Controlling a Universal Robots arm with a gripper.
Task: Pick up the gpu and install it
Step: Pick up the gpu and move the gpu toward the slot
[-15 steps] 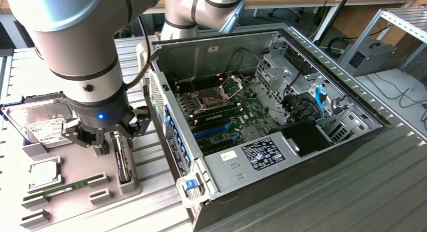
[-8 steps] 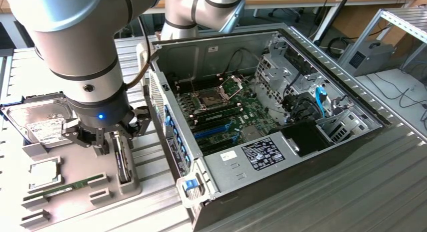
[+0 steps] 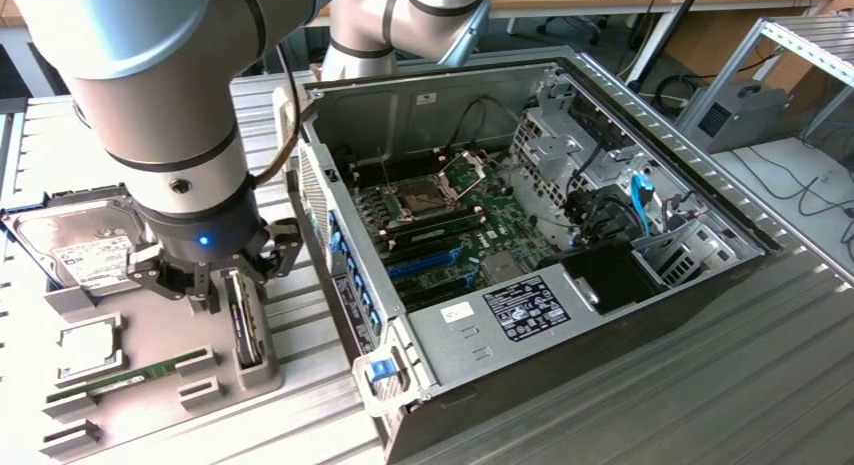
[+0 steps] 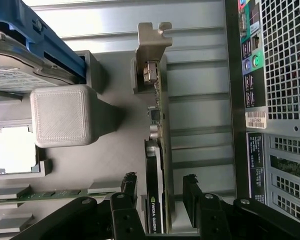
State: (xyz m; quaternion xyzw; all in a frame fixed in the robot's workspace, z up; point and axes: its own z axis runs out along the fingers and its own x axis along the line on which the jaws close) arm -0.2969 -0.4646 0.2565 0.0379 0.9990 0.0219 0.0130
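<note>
While the gpu point(image 4: 157, 150) stands on edge in its grey holder point(image 3: 254, 370), nothing of the pick-up proper is done.

- Gripper point(image 4: 159, 187) is low over the card, fingers point(image 4: 129, 187) spread, one on each side of it. Wrist view shows a thin gap between each pad and the card: straddling, no pinch.
- Silver end bracket point(image 4: 152, 45) is at the end of the card away from the fingers. They sit around the cooler end.
- Exterior view: gripper point(image 3: 230, 285) and gpu point(image 3: 244, 320) are on the parts tray, just beside the open computer case point(image 3: 534, 315), on the exterior view's left.
- Hard drive point(image 3: 80, 250) and memory stick point(image 3: 134, 375) lie in their own trays nearby, untouched by the fingers.
- Motherboard point(image 3: 454, 225) is exposed; I see no card seated in it.

Judgement: approach and alignment are done. Grasp, lift, carry to the case and seating are all left. Early stage.
</note>
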